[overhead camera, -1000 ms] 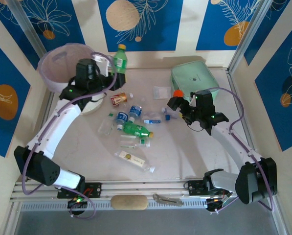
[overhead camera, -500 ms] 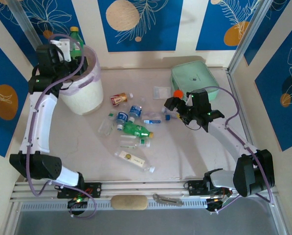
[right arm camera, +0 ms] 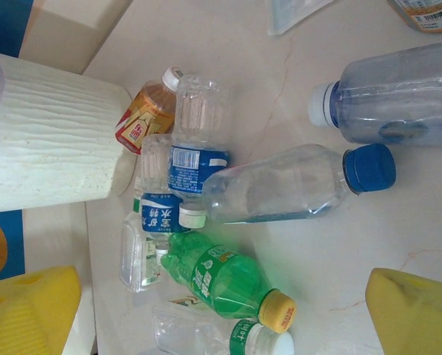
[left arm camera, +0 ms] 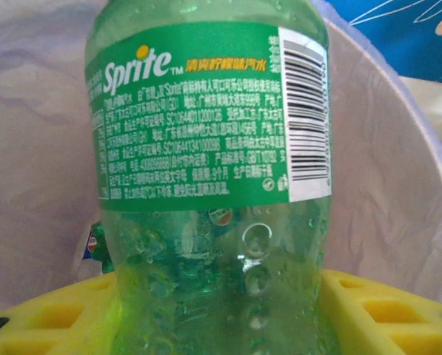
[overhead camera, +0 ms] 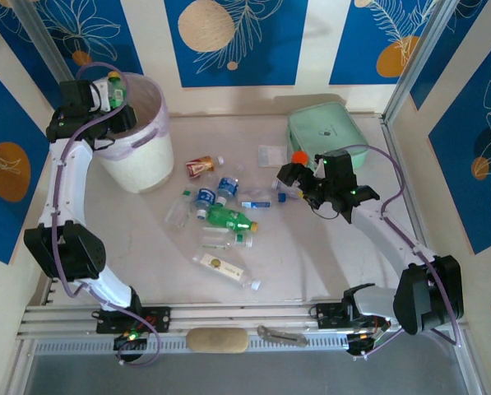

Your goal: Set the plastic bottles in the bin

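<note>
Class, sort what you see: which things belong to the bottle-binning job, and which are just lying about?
Job: bin, held Sprite bottle, loose bottles.
Lying about: mint-green case, orange-capped jar, clear packet.

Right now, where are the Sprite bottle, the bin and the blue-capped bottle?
Sprite bottle (left arm camera: 198, 111), left wrist view, on its green label.
bin (overhead camera: 146, 163), top external view, on its white outer wall.
blue-capped bottle (right arm camera: 280, 185), right wrist view, on its clear body.
</note>
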